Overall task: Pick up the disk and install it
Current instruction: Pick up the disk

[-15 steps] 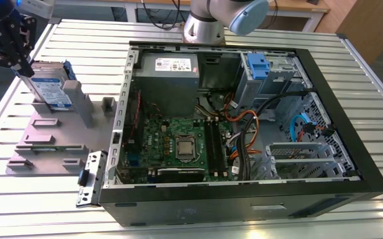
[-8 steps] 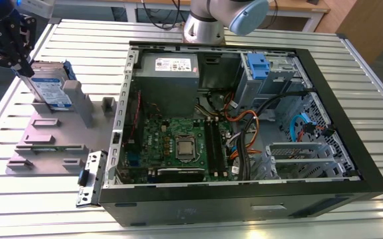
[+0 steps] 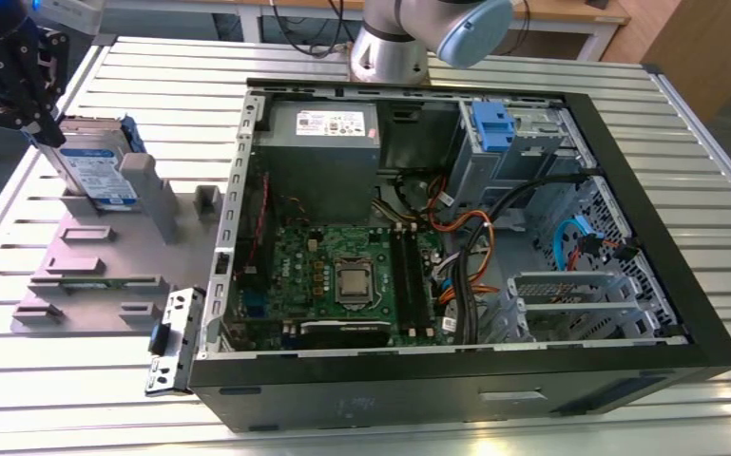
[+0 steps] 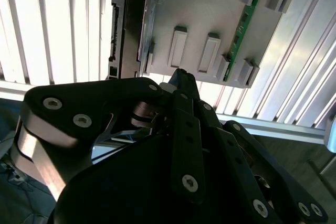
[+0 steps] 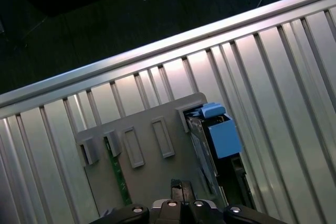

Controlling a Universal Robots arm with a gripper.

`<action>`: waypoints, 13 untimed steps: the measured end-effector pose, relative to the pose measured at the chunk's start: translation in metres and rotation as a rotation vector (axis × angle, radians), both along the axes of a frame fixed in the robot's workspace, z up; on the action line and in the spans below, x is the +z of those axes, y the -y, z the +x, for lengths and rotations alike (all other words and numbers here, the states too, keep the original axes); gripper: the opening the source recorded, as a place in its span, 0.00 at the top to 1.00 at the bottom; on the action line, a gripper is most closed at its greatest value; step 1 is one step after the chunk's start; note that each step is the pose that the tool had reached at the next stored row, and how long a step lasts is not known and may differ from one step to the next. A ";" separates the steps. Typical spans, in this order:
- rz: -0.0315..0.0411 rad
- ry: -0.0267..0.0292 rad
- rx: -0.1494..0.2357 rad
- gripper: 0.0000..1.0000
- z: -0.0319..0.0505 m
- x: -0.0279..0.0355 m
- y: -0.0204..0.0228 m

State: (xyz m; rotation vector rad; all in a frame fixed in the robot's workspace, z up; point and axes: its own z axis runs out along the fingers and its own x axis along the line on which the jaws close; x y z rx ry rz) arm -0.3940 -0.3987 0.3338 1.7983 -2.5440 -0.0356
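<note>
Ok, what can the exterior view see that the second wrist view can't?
Exterior view: the open computer case with its green motherboard and cables.
Second wrist view: the gripper with its black links up close, and a green circuit strip in a slot.
Both: the gripper, the disk standing upright in the grey holder, and the slatted table.

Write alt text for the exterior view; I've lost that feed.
The disk stands on edge in a grey fixture at the exterior view's left, with the black tool close by its upper corner. To the exterior view's right, an open computer case lies on the slatted metal table, its motherboard and cables exposed.
</note>
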 end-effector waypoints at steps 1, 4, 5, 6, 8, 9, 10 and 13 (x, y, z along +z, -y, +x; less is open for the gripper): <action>0.0000 0.0000 0.001 0.89 0.0000 0.0000 0.0000; 0.0000 0.0000 0.003 0.89 0.0000 0.0000 0.0000; 0.0000 0.0000 0.004 0.89 0.0000 0.0000 0.0000; 0.0000 0.0000 0.005 0.89 0.0000 0.0000 0.0000; 0.0000 0.0000 0.007 0.89 0.0000 0.0000 0.0000; 0.0000 0.0000 0.008 0.89 0.0000 0.0000 0.0000; 0.0000 0.0000 0.009 0.89 0.0000 0.0000 0.0000; 0.0000 0.0000 0.012 0.89 0.0000 0.0000 0.0000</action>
